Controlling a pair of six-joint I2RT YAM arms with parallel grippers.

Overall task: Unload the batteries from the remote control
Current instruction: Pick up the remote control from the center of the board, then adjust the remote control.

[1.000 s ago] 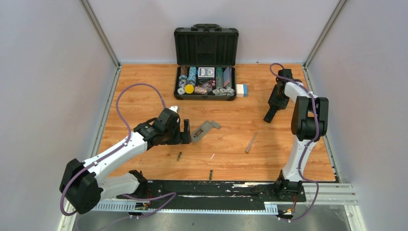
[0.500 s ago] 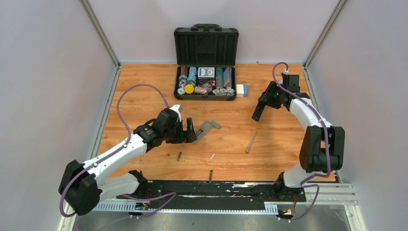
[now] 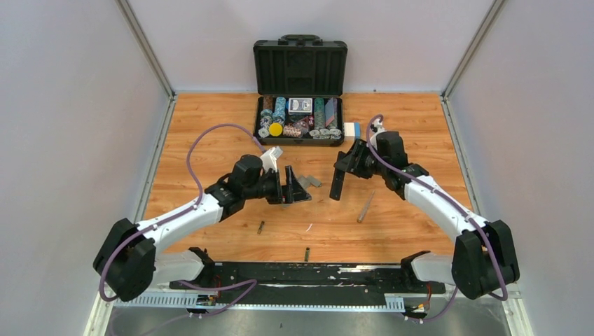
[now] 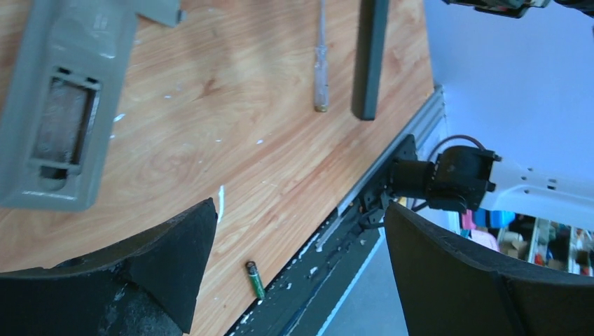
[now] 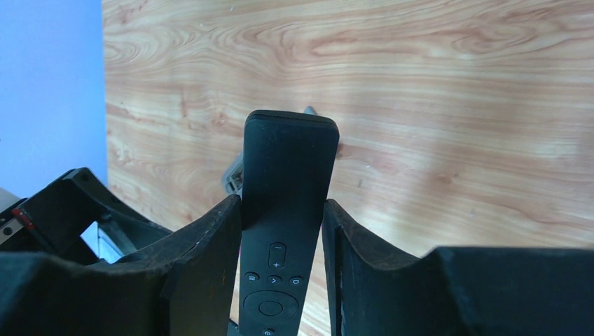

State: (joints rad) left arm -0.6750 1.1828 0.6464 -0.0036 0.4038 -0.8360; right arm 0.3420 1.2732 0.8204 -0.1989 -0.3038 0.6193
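Note:
My right gripper (image 3: 345,170) (image 5: 282,231) is shut on a black remote control (image 3: 337,185) (image 5: 288,168), held above the table's middle with its button face towards the wrist camera. A grey remote (image 4: 59,105) lies on the wood with its open battery bay facing up. In the top view its end (image 3: 314,182) shows just past my left gripper (image 3: 293,186) (image 4: 301,238), which hovers open over it with nothing between its fingers. One battery (image 3: 260,227) lies loose in front of the left arm. Another battery (image 3: 307,253) (image 4: 255,278) lies by the near rail.
An open black case of poker chips (image 3: 300,119) stands at the back, with a small white and blue box (image 3: 352,131) beside it. A slim pale tool (image 3: 365,206) (image 4: 321,56) lies right of centre. The black rail (image 3: 329,273) runs along the near edge.
My right arm has swung left from the right side towards the middle, carrying the black remote. My left gripper has moved right and turned over the grey remote, staying open.

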